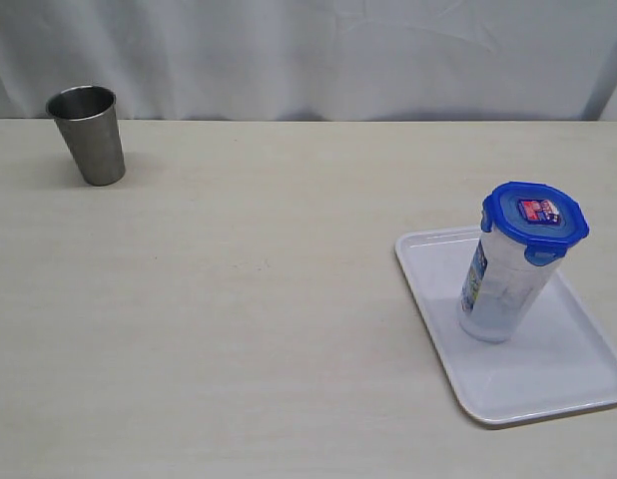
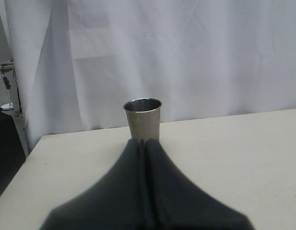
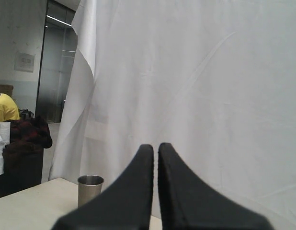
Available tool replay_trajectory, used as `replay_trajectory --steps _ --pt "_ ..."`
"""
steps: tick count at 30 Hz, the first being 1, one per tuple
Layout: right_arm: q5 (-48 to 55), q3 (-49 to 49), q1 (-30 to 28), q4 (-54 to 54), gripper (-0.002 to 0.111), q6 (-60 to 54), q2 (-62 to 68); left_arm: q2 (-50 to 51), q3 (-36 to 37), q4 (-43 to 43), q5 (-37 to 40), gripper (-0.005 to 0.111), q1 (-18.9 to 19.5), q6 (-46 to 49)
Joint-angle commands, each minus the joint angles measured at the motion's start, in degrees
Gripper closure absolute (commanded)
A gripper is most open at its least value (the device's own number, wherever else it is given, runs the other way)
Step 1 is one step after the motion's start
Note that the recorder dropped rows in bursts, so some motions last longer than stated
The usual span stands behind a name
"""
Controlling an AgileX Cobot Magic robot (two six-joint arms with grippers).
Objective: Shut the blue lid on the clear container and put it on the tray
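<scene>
The clear container [image 1: 503, 289] stands upright on the white tray [image 1: 548, 374] at the right of the exterior view. The blue lid [image 1: 534, 221] sits on its top, its sticker facing up. Neither arm shows in the exterior view. My left gripper [image 2: 145, 143] is shut with nothing between its fingers, well away from the container, pointing toward the steel cup. My right gripper [image 3: 155, 147] is shut and empty too, raised and facing the white curtain.
A steel cup [image 1: 88, 134] stands at the far left of the table, also the steel cup [image 2: 143, 119] in the left wrist view and the steel cup [image 3: 90, 189] in the right wrist view. A white curtain [image 1: 318, 50] hangs behind the table's far edge.
</scene>
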Motion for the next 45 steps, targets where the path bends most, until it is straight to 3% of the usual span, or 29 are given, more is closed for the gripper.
replay_trajectory --steps 1,13,16,26,30,45 --pt "0.2 0.2 -0.3 -0.2 0.104 0.4 -0.3 -0.5 0.3 -0.5 2.0 0.107 0.2 -0.6" --pt "0.2 0.2 -0.3 -0.2 0.104 0.4 -0.3 -0.5 2.7 -1.9 1.1 0.107 0.2 -0.7" --pt "0.2 0.2 -0.3 -0.2 0.104 0.4 -0.3 -0.5 2.7 -1.8 5.4 0.107 0.2 -0.7" --pt "0.2 0.2 -0.3 -0.2 0.104 0.4 -0.3 -0.5 2.7 -1.8 5.8 0.107 0.2 -0.6" --pt "0.2 0.2 -0.3 -0.2 0.104 0.4 -0.3 -0.5 2.7 -1.9 9.3 0.107 0.2 -0.6" --pt "0.2 0.2 -0.3 -0.2 0.104 0.4 -0.3 -0.5 2.7 -1.9 9.3 0.107 0.2 -0.6"
